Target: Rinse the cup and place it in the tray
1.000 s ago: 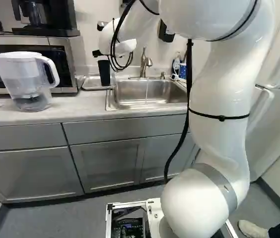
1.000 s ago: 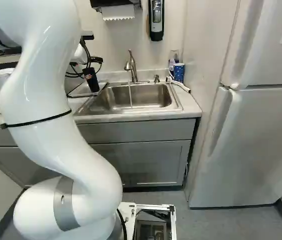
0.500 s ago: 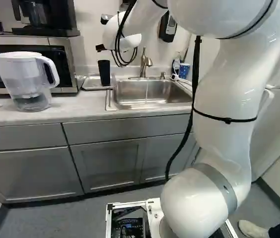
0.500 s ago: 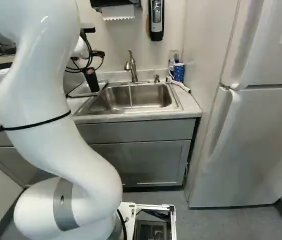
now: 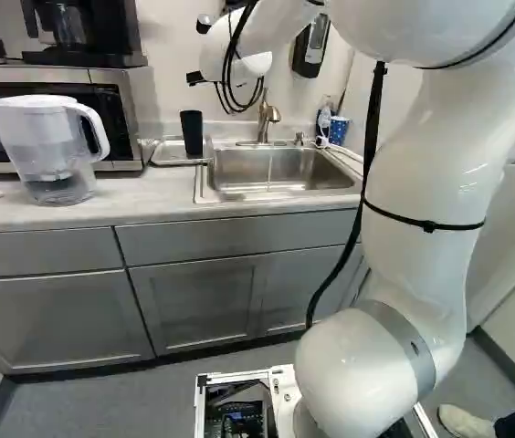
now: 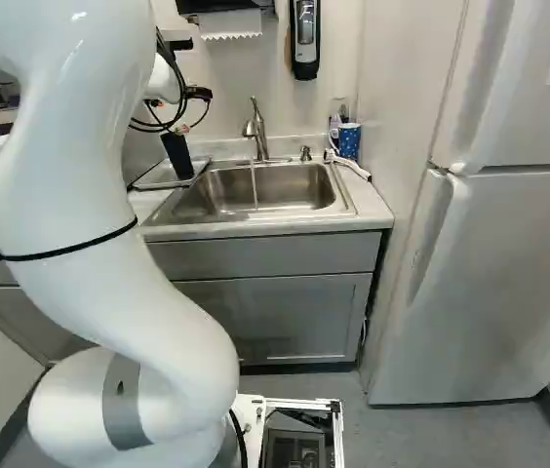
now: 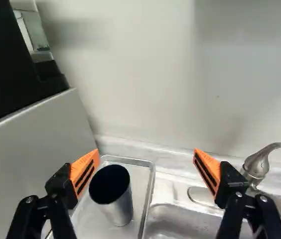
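Standing upright in the tray (image 7: pixel 140 180), the cup (image 7: pixel 118 206) sits apart from the spread hand (image 6: pixel 197 94) above; water (image 6: pixel 255 187) runs from the faucet (image 6: pixel 259 129).

**Cup (image 7: pixel 118 206) on the tray (image 7: pixel 141 181), left of the sink (image 6: pixel 285 185)**

The sink is set in the counter (image 5: pixel 148 205), with the faucet (image 6: pixel 258 132) behind its basin. The tray's edge perhaps overlaps the sink's rim. Left of the tray sits the microwave (image 5: pixel 120 114), a coffee maker (image 5: pixel 75 27) on top, a pitcher (image 5: pixel 47 141) in front. A mug (image 6: pixel 349 141) stands by the sink's far right corner; the fridge (image 6: pixel 509 263) is right of the counter.
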